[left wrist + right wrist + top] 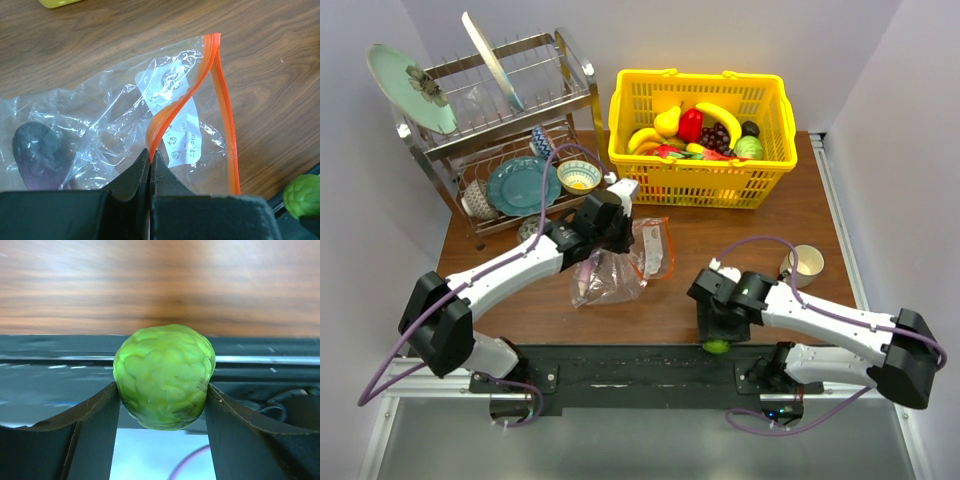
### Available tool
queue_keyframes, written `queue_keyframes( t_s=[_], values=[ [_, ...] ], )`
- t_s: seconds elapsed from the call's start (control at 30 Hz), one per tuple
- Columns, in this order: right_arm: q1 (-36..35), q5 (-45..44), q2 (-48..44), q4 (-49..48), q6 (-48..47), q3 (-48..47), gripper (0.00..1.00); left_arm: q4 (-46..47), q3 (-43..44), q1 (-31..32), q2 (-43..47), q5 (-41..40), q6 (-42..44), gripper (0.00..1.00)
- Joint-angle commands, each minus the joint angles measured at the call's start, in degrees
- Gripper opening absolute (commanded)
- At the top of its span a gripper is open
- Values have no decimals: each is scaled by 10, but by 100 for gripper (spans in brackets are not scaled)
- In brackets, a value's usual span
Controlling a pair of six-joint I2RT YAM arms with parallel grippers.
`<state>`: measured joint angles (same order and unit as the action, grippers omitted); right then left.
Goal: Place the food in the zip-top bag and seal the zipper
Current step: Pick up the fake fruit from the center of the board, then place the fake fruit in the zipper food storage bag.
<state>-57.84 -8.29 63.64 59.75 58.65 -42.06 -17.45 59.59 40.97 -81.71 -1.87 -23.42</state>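
Observation:
The clear zip-top bag (610, 275) lies on the wooden table with its mouth half open. My left gripper (150, 156) is shut on the nearer lip of the red-orange zipper (172, 107) and lifts it; it also shows in the top view (620, 238). The dark purple eggplant (37, 152) lies inside the bag. My right gripper (162, 387) is shut on the round green piece (164, 365) and holds it over the black base rail at the table's near edge (717, 345). The green piece also shows in the left wrist view (302, 195).
A yellow lattice basket (700, 180) with several plastic fruits stands at the back. A metal dish rack (500, 110) with plates and bowls stands at the back left. A mug (807, 262) sits behind my right arm.

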Motion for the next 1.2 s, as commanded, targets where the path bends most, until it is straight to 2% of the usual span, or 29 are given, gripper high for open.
queue_keyframes(
  t_s=[0.0,0.17,0.27,0.5,0.6,0.7,0.77,0.8,0.83,1.03,1.17],
  values=[
    [-3,-65,-1,-36,-67,-140,39,7,16,10,17,1,-4,0],
    [-3,-135,51,-88,-129,-274,37,-7,24,12,17,-1,-3,0],
    [2,-152,63,-152,-140,-295,37,-14,28,12,21,2,-4,0],
    [55,-125,92,-295,-133,-250,33,-64,68,10,30,-12,-6,0],
    [77,-108,78,-421,-129,-195,33,-83,97,11,23,-2,-6,0],
    [89,-97,83,-493,-121,-156,33,-86,110,10,19,9,-6,0],
    [90,-85,105,-509,-126,-157,57,-85,114,11,19,9,-9,0],
    [90,-80,113,-495,-121,-163,74,-85,115,10,20,6,-10,0],
    [90,-84,121,-479,-113,-180,98,-86,118,10,20,6,-9,0],
    [90,-91,81,-466,-158,-200,99,-98,124,0,18,-4,6,0],
    [93,-165,55,-379,-225,-269,97,-116,135,-21,21,-7,30,0]
  ],
)
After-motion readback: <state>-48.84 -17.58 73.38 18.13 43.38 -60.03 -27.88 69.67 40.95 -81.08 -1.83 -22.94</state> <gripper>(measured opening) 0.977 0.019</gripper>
